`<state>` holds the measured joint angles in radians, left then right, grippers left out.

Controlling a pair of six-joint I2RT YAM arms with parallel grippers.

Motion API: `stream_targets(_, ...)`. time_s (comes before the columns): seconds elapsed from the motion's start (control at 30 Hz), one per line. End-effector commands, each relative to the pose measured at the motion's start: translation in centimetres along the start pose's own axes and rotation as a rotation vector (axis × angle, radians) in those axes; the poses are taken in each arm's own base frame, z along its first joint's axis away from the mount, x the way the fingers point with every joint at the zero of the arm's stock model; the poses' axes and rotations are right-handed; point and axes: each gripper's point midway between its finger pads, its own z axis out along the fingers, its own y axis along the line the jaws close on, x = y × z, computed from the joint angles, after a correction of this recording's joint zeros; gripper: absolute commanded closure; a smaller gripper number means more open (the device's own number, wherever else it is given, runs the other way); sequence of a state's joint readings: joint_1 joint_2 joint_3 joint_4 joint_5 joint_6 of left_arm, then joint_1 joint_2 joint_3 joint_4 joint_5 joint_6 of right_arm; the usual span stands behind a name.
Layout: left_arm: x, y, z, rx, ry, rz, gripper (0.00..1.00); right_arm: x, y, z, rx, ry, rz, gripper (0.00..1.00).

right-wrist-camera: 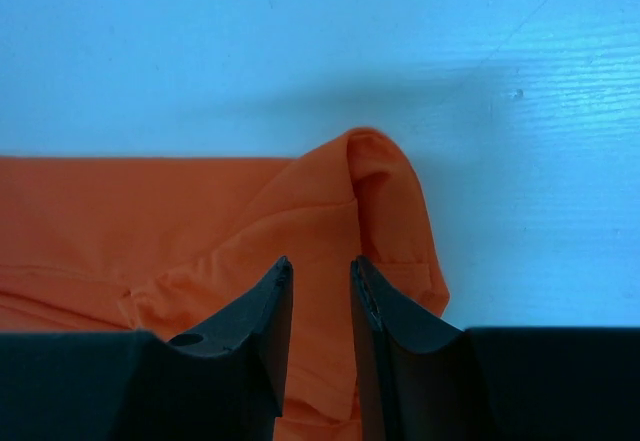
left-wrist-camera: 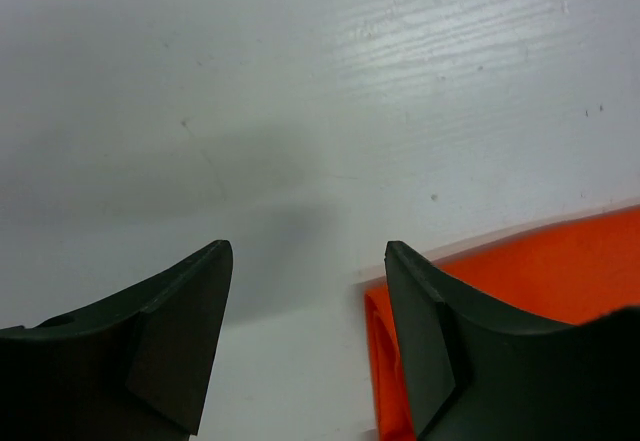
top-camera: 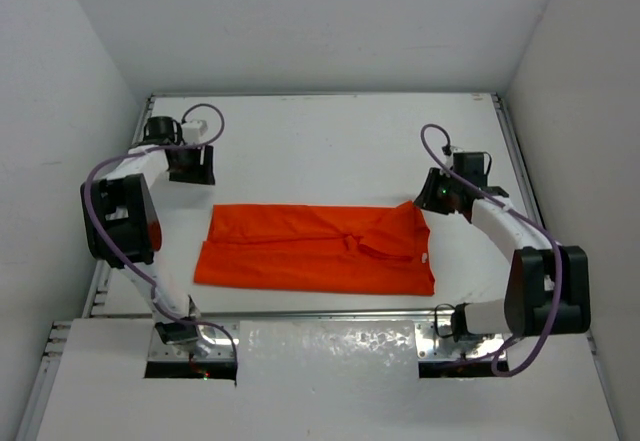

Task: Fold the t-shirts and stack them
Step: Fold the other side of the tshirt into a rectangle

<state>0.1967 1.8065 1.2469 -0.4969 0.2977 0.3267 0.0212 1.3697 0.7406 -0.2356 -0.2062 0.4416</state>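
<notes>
1. Currently right hand: fingers parted by a narrow gap, hovering over the bunched far-right corner of the t-shirt.
2. Left hand: wide open, holding nothing, above bare counter just beyond the t-shirt's far-left corner.
3. Folded t-shirt lies as a wide band across the counter's middle, between both arms, crumpled toward its right end.

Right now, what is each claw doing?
Left gripper: open, holding nothing, over bare table.
Right gripper: slightly open over the t-shirt; no grip apparent.
</notes>
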Motion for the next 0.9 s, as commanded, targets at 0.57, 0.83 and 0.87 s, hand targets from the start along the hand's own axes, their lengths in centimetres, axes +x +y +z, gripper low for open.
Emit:
stream_targets(0.57, 2.2, -4.7, -0.4, 0.221, -0.010, 0.027, 0.39, 0.4, 0.7, 4.2, -0.108, 0.021, -0.002, 0.70)
stream_targets(0.83, 5.9, -5.4, 0.3, 0.269, 0.103, 0.016, 0.39, 2.1, 0.4, 5.4, -0.115, 0.073, 0.017, 0.70)
stream_targets(0.87, 6.6, -5.8, 0.4, 0.289, 0.118, 0.013, 0.39, 2.2, 0.3, 5.5, -0.112, 0.077, 0.020, 0.70)
